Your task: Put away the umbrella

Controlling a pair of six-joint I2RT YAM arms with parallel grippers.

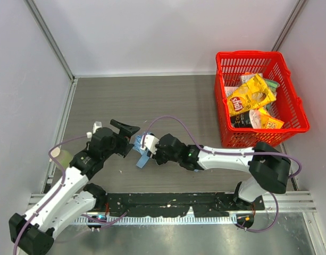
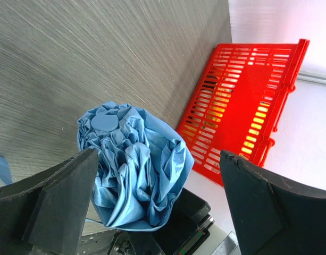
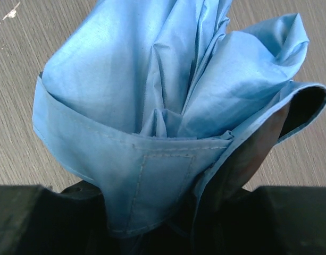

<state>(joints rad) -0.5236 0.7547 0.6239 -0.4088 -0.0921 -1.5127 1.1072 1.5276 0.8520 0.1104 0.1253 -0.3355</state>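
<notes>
The umbrella (image 1: 141, 152) is a folded, bunched sky-blue bundle held off the table between the two arms. My right gripper (image 1: 150, 147) is shut on its lower end. In the right wrist view the fabric (image 3: 168, 90) and its stitched strap fill most of the frame, above the black fingers at the bottom edge. My left gripper (image 1: 132, 139) is open. In the left wrist view its two black fingers (image 2: 59, 204) stand wide apart, with the umbrella's crumpled top (image 2: 132, 164) between them, close to the left finger. The shaft and handle are hidden.
A red plastic basket (image 1: 295, 109) with snack bags, one a yellow chip bag (image 1: 249, 95), stands at the right rear; its slatted wall shows in the left wrist view (image 2: 242, 106). White walls enclose the grey table (image 1: 152, 101).
</notes>
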